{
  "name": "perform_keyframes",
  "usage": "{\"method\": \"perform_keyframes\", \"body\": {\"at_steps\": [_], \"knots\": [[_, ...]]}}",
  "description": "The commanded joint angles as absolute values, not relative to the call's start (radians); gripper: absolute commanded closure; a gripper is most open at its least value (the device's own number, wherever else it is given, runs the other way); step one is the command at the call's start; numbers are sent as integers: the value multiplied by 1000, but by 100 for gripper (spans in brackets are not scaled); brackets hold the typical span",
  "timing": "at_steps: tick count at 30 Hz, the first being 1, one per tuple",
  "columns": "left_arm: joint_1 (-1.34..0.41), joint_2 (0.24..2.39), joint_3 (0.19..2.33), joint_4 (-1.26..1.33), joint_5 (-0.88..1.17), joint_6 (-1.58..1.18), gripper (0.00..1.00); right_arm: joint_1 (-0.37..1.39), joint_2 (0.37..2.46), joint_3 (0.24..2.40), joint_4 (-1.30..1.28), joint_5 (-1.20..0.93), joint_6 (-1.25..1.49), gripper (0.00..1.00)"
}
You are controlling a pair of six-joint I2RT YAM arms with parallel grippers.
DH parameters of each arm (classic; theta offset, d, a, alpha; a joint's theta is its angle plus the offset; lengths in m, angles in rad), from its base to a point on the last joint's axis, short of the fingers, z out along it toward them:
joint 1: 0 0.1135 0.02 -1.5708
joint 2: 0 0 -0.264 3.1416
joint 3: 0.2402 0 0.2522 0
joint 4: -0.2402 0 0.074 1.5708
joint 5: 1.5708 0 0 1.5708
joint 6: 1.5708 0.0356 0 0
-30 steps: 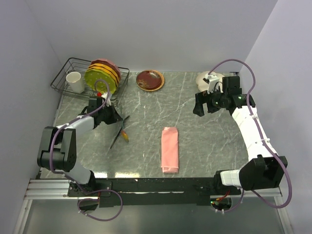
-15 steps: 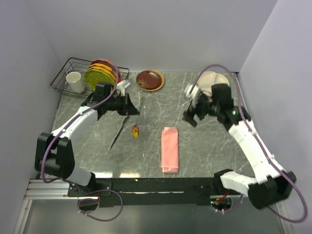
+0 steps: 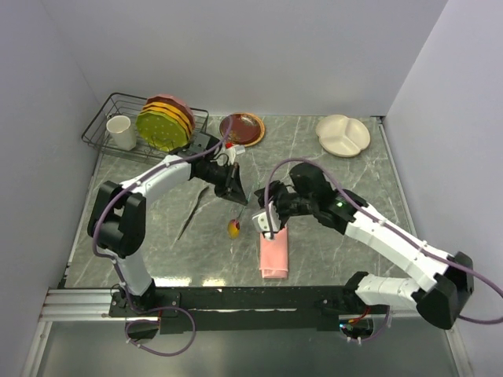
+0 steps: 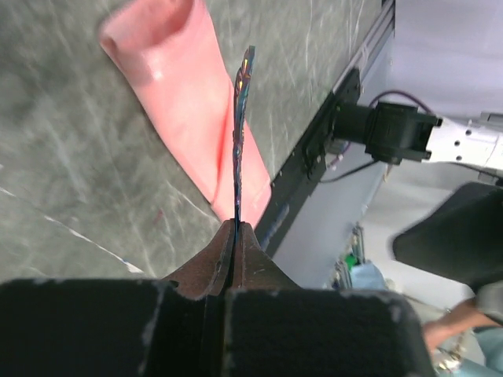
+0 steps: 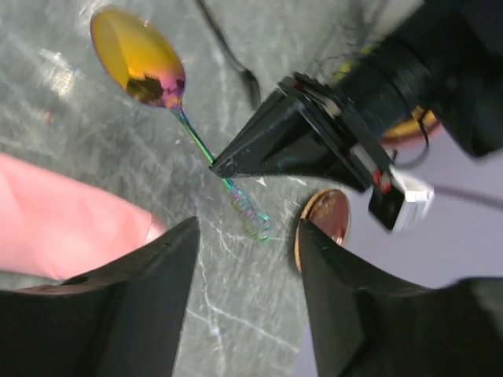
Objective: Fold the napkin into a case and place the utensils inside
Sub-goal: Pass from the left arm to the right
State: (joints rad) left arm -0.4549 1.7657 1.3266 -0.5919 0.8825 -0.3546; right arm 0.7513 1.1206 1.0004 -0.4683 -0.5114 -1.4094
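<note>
Left gripper (image 3: pixel 234 191) was clamped tight on the thin dark handle of the gold-headed spoon (image 3: pixel 234 228), head down just left of the narrow salmon-pink satin case (image 3: pixel 274 253). Right gripper (image 3: pixel 265 222) stood parted and empty over the case's far end.

— Any writing you can make out from where you stand?
— No. There's no word, label, brand mark or number I can read, either from above or close in at the two wrists.
</note>
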Motion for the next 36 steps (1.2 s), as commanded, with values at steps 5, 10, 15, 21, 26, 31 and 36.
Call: {"method": "perform_keyframes", "body": {"at_steps": [5,10,15,21,26,31,36], "knots": [[-528,1790,1391,-693,916,-373,99,814,1261,1138,-659,-485,-1686,48],[-526,1798,1393,-703,957,-376,99,862,1328,1187,-712,-453,-1717,51],[-517,1812,1390,-710,1008,-364,99,896,1385,1226,-785,-433,-1735,51],[-517,1829,1402,-750,1034,-342,99,927,1462,1282,-821,-407,-1729,53],[-511,1819,1385,-738,1038,-344,99,936,1508,1310,-837,-394,-1715,56],[-506,1809,1365,-723,1045,-359,99,948,1525,1313,-857,-376,-1729,57],[-506,1804,1359,-713,1046,-365,99,963,1535,1313,-850,-371,-1721,59]]}}
